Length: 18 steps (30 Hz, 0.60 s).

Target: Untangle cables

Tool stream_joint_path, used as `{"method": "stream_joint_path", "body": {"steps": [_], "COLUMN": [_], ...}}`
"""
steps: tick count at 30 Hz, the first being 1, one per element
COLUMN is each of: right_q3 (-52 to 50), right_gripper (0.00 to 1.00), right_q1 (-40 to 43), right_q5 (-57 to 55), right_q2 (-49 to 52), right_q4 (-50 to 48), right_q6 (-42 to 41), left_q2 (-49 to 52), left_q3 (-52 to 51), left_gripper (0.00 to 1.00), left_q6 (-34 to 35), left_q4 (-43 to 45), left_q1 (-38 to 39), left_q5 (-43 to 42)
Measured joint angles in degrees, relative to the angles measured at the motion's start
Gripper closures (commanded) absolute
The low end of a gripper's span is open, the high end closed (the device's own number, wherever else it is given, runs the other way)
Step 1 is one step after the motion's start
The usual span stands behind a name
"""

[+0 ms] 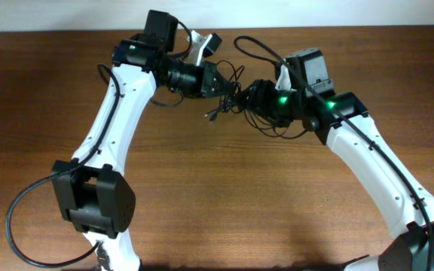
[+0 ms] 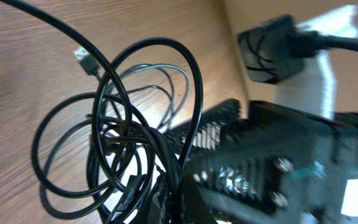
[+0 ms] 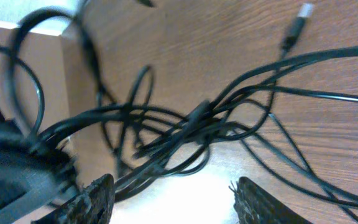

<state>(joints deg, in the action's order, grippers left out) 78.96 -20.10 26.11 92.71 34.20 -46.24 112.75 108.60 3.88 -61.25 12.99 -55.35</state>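
The cables (image 1: 234,95) are thin black cords bunched in a tangle at the back middle of the table, between my two grippers. My left gripper (image 1: 223,84) is at the tangle's left side and is shut on a bunch of the cords (image 2: 114,137), with its jaws (image 2: 166,202) closed on them. A silver-tipped plug (image 2: 86,60) hangs loose from the tangle. My right gripper (image 1: 249,95) is at the tangle's right side. Its fingers (image 3: 176,202) are partly open, with the cords (image 3: 197,121) crossing just ahead of them. Another plug end (image 3: 294,25) hangs free.
The brown wooden table (image 1: 224,196) ends at its far edge (image 1: 368,28), close behind both grippers. A loose plug end (image 1: 211,117) trails toward the front. A thick black arm cable (image 1: 21,211) loops at the left arm's base.
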Motion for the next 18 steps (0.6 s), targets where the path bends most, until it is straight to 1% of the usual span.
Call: {"method": "stream_joint_path", "body": {"steps": [3, 6, 10, 13, 15, 18], "right_q3": [0.00, 0.00, 0.00, 0.00, 0.00, 0.00], "right_gripper": [0.38, 0.38, 0.38, 0.38, 0.38, 0.38], "right_q1": [0.31, 0.31, 1.46, 5.86, 7.34, 6.12], "right_q5": [-0.39, 0.13, 3.63, 7.96, 9.38, 9.84], "right_q2": [0.07, 0.17, 0.20, 0.20, 0.20, 0.20], "right_q4": [-0.07, -3.41, -4.55, -4.63, -4.70, -4.74], "right_q6": [-0.09, -0.11, -0.09, -0.07, -0.07, -0.07], "left_q2": [0.00, 0.00, 0.00, 0.00, 0.00, 0.00], "left_q3": [0.00, 0.00, 0.00, 0.00, 0.00, 0.00], "left_gripper": [1.00, 1.00, 1.00, 1.00, 1.00, 1.00], "left_q6": [-0.02, 0.00, 0.00, 0.04, 0.26, 0.28], "left_q4": [1.07, 1.75, 2.14, 2.14, 2.19, 2.58], "left_q1": [-0.33, -0.35, -0.94, -2.64, -3.30, -3.30], "left_q5": [-6.54, -9.86, -7.54, -5.38, -5.44, -7.91]}}
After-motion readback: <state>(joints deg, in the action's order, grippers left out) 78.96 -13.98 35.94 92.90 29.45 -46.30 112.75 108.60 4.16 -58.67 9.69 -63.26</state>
